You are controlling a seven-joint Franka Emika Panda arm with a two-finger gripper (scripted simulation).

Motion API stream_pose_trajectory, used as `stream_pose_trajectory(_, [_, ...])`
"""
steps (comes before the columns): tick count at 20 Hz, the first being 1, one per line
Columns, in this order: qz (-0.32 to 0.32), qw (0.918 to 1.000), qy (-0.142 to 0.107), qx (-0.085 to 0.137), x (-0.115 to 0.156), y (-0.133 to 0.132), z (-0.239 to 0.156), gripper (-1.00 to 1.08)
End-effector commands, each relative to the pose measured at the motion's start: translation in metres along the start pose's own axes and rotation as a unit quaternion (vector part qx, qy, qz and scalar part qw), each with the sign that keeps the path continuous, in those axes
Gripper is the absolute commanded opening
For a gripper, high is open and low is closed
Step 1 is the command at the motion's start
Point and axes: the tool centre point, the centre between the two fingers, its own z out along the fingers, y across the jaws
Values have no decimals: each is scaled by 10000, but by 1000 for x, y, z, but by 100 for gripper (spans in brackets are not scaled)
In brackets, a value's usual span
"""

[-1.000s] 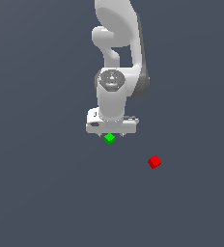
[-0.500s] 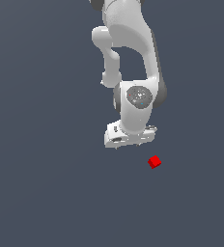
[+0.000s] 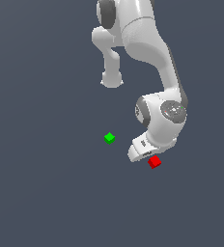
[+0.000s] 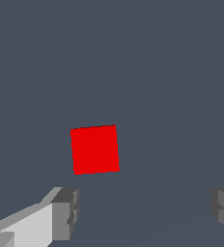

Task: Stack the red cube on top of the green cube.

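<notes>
The red cube lies on the dark grey floor, just below and to the exterior view's right of the white gripper. In the wrist view the red cube sits on the floor ahead of the two grey fingertips, which stand wide apart with nothing between them. The gripper is open and empty, above the cube. The green cube lies apart on the floor, to the exterior view's left of the gripper. It does not show in the wrist view.
The white arm reaches down from the top of the exterior view. The plain dark grey floor spreads all around the two cubes.
The arm has swung from above the green cube to the exterior view's right and lower, over the red cube. The green cube, hidden half a second ago, shows again. Neither cube has moved.
</notes>
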Motion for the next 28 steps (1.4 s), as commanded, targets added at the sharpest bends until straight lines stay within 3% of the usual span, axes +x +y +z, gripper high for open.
stream_pose_trajectory(1, [-160, 9999, 24, -5, 9, -13, 4, 100])
stream_pose_trajectory(9, [-409, 9991, 52, -12, 22, -35, 11, 100])
stream_pose_trajectory(17, [-412, 9991, 50, -11, 22, -35, 17, 100])
stream_pose_trajectory(28, [-414, 9991, 51, -13, 22, -35, 62, 100])
